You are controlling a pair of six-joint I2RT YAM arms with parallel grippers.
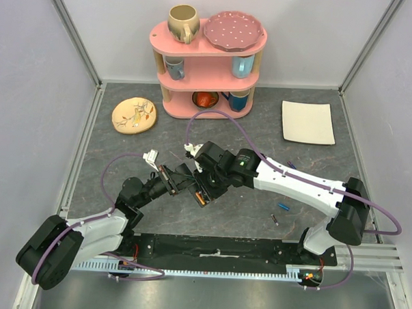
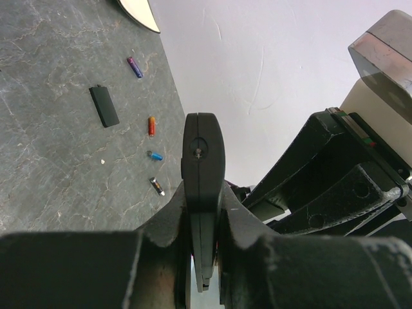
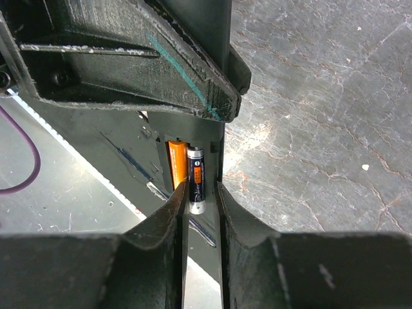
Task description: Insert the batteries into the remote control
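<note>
My left gripper (image 1: 183,177) is shut on the black remote control (image 1: 201,194) and holds it above the table; in the left wrist view the remote (image 2: 201,154) stands edge-on between the jaws (image 2: 203,219). My right gripper (image 1: 207,183) is right against the remote. In the right wrist view its jaws (image 3: 201,193) are narrowly apart, with the lower end of a dark battery (image 3: 196,180) between the tips. That battery lies in the slot beside an orange battery (image 3: 176,164). Purple (image 2: 134,67), orange-red (image 2: 151,125), blue (image 2: 155,155) and grey (image 2: 157,187) batteries lie loose on the table.
A small flat black cover (image 2: 104,106) lies near the loose batteries. A pink shelf (image 1: 208,66) with cups and a plate stands at the back. A yellow plate (image 1: 134,115) lies at the back left and a white square plate (image 1: 307,122) at the back right.
</note>
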